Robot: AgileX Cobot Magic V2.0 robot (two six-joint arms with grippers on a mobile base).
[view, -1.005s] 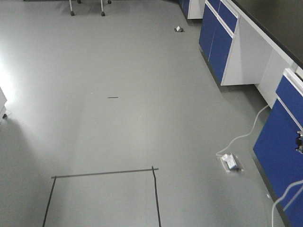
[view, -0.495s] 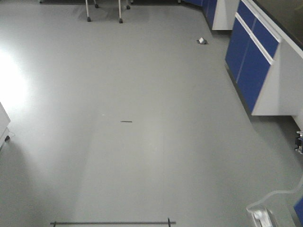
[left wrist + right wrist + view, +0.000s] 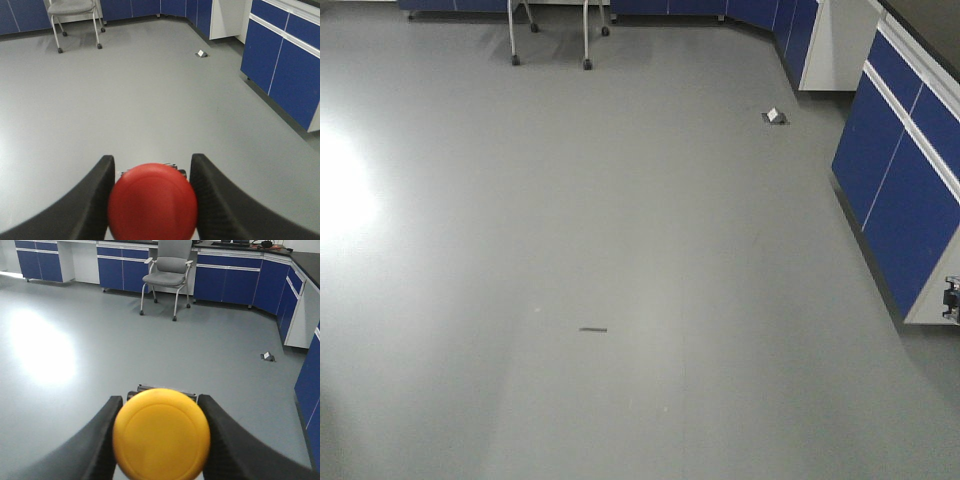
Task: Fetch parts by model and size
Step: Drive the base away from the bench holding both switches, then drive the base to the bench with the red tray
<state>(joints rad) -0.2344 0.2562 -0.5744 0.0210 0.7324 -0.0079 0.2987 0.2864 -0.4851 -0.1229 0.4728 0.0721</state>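
Since the front view shows just floor (image 3: 620, 220), blue cabinets (image 3: 910, 190) at right and along the top, and chair legs at the top, neither switch nor tool can be placed there.

Left wrist: left tool (image 3: 151, 167) pinches red switch (image 3: 152, 202) at bottom centre. Cap faces the camera, stem axis along the fingers.

Right wrist: right tool (image 3: 159, 405) pinches yellow switch (image 3: 161, 432), same pose.

Probably light, rigid plastic. Caps look smooth and sprung, so grip the blocky base, mostly hidden behind the caps.
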